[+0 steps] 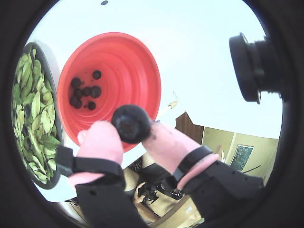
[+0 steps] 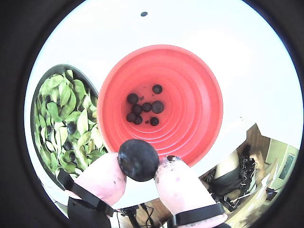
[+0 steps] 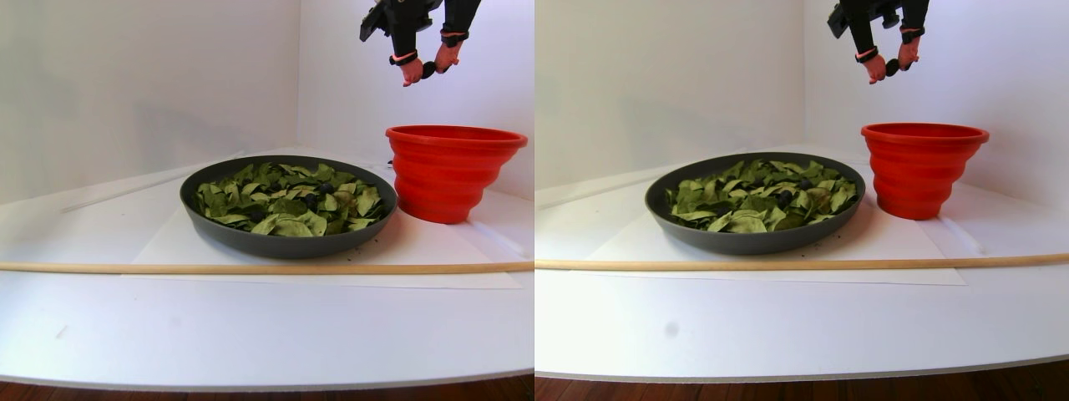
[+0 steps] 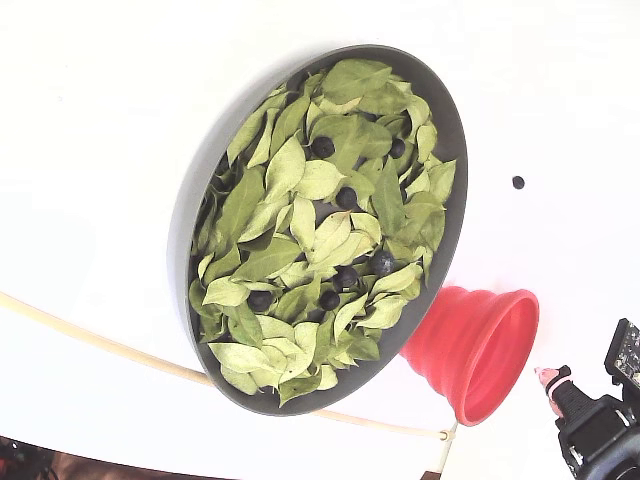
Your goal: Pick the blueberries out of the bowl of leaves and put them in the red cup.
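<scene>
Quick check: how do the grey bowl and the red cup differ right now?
The bowl is shallow, wide and dark grey; the red cup is taller, narrower, with stepped sides. The bowl holds leaves with scattered blueberries; the cup holds only berries. The tool hangs above the cup, not the bowl. Both stand upright.

In the stereo pair view, the bowl (image 3: pixel 288 238) of leaves (image 3: pixel 292 200) sat just left of the red cup (image 3: pixel 451 175), behind a long stick (image 3: pixel 250 268).

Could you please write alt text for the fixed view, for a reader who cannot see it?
A dark grey bowl full of green leaves and several blueberries sits on a white table, with the red cup beside it at lower right.
</scene>
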Available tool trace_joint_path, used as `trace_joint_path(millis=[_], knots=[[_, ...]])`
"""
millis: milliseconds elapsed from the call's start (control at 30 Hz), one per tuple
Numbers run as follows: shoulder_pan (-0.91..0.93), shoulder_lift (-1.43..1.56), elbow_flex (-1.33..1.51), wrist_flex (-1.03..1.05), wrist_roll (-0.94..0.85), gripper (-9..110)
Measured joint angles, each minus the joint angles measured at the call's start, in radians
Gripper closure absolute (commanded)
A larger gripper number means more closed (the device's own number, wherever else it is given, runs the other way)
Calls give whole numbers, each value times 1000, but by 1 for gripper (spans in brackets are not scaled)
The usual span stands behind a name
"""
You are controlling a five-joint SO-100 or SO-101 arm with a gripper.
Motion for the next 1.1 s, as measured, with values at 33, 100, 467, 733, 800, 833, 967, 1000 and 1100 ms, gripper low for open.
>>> trace_joint_path(millis=[33,100,467,733,800,833,967,1000,1100], knots=[[3,-8,-2,-6,0,92],[11,-23,-2,-21,0,92],[20,-101,-2,-78,-8,85],[17,-103,-2,-80,0,84],[11,-103,-2,-80,6,84],[8,-103,-2,-80,9,84],[-17,-103,-2,-80,20,84],[-26,-101,-2,-80,26,84],[-49,-101,-2,-80,40,84]])
